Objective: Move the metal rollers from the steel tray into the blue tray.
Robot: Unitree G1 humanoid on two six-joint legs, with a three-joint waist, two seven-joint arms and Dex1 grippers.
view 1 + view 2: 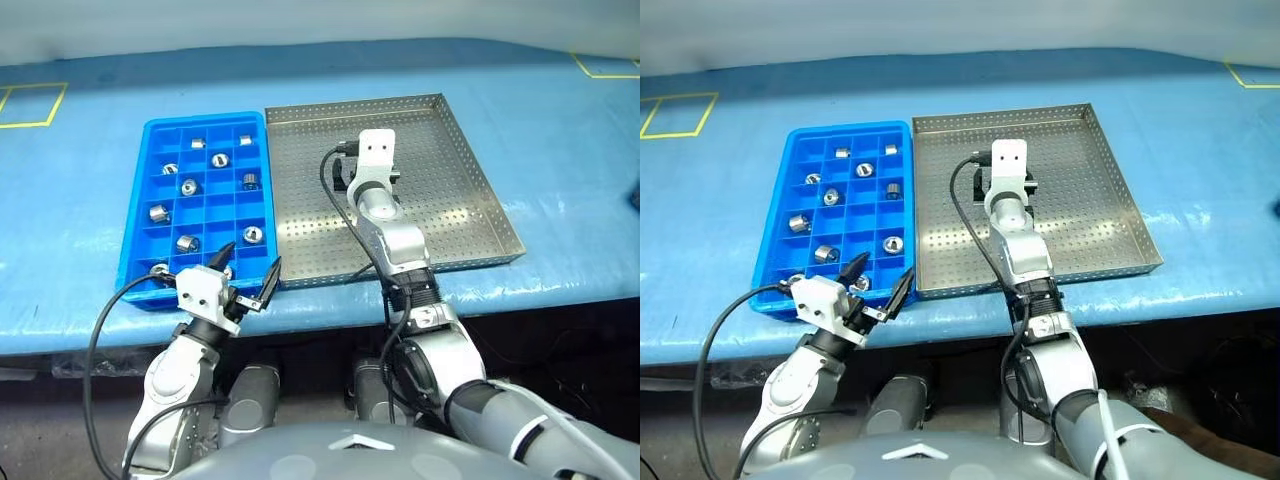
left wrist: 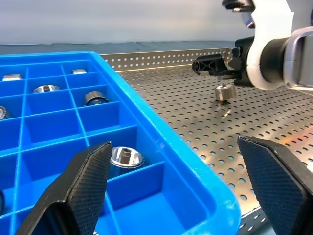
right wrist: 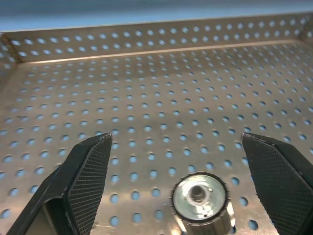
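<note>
steel tray [image 3: 161, 54] roller [image 3: 200, 198] sits between the right claw's [image 3: 178, 178] spread fingers; left claw [image 1: 250, 272] gapes too.

Your layout: blue tray [image 1: 140, 205] left, steel tray [image 1: 470, 190] right, touching side by side on table [image 1: 560, 120]. Rollers in blue tray [image 1: 189, 186] sit scattered, one per compartment. Single roller [image 3: 199, 198] lies on steel tray floor, between your right gripper's [image 3: 183, 174] spread fingers. Your left gripper [image 1: 250, 275] hangs over blue tray's near right corner.
</note>
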